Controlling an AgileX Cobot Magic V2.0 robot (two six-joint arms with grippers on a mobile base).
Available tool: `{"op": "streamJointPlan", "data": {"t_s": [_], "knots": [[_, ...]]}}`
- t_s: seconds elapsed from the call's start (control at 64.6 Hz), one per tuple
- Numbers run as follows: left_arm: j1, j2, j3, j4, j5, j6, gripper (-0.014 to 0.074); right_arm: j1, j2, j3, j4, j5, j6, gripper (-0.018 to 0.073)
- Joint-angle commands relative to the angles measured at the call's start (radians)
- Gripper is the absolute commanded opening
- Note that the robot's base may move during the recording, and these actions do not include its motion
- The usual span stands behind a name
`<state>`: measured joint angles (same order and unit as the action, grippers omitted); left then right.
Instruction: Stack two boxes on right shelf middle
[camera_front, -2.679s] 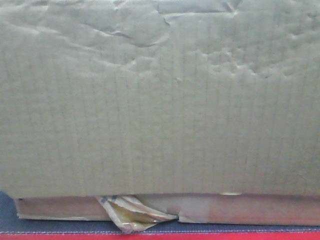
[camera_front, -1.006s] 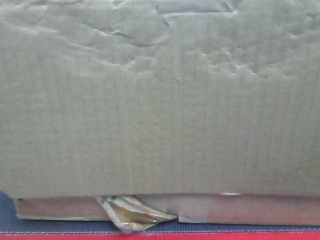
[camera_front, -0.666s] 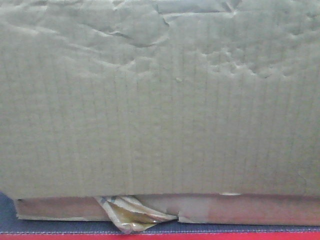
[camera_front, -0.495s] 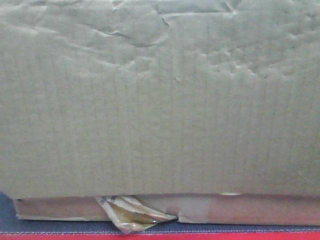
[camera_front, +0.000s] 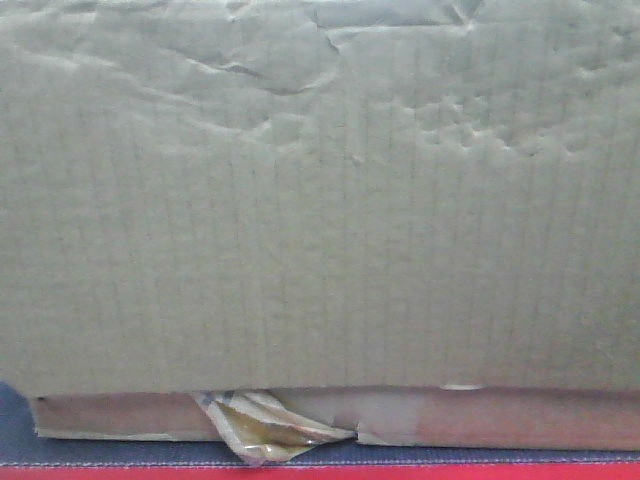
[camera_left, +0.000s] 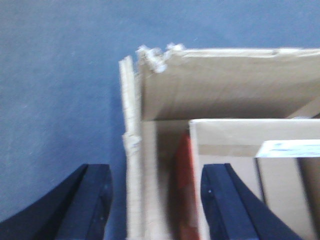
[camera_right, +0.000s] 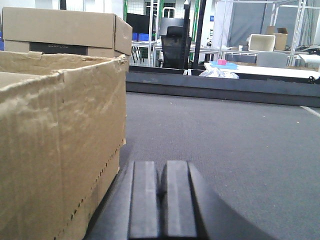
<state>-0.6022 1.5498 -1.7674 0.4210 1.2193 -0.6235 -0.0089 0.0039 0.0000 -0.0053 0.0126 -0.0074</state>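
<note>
Left hand (camera_left: 155, 172) spread, fingers (camera_left: 90, 200) straddling a wall of the cardboard box (camera_left: 225, 85). Right hand (camera_right: 160, 177) pressed together, empty, just beside open box (camera_right: 60, 150), low over tabletop (camera_right: 225, 140).

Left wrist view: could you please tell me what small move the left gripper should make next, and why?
Probably close the left gripper on the wall of the box. Its jaws stand open, one finger outside over the grey tabletop, the other inside the box, with the torn wall between them, not yet pinched. A firm pinch seems needed before any lift.
</note>
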Motion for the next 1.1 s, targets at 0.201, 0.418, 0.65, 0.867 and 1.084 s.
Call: {"op": "streamJointPlan", "data": {"t_s": [0.201,0.418,0.65,0.867,1.084], "knots": [[0.084,-0.007,0.135,-0.137,0.002,0.03,0.0313,-0.006,-0.004,0.0,-0.001,-0.022,-0.002,-0.0161],[0.084,0.004,0.201,-0.168,0.002,0.03,0.0415,-0.006,-0.004,0.0,-0.001,-0.022,-0.002,-0.0161],[0.084,0.085,0.208,-0.168,0.002,0.03,0.0398,-0.006,-0.004,0.0,-0.001,-0.022,-0.002,-0.0161],[0.084,0.141,0.208,-0.17,0.002,0.044,0.0398,-0.006,-0.004,0.0,-0.001,-0.022,-0.002,-0.0161],[0.084,0.11,0.208,-0.176,0.002,0.048,0.0398,-0.006,-0.004,0.0,-0.001,-0.022,-0.002,-0.0161]]}}
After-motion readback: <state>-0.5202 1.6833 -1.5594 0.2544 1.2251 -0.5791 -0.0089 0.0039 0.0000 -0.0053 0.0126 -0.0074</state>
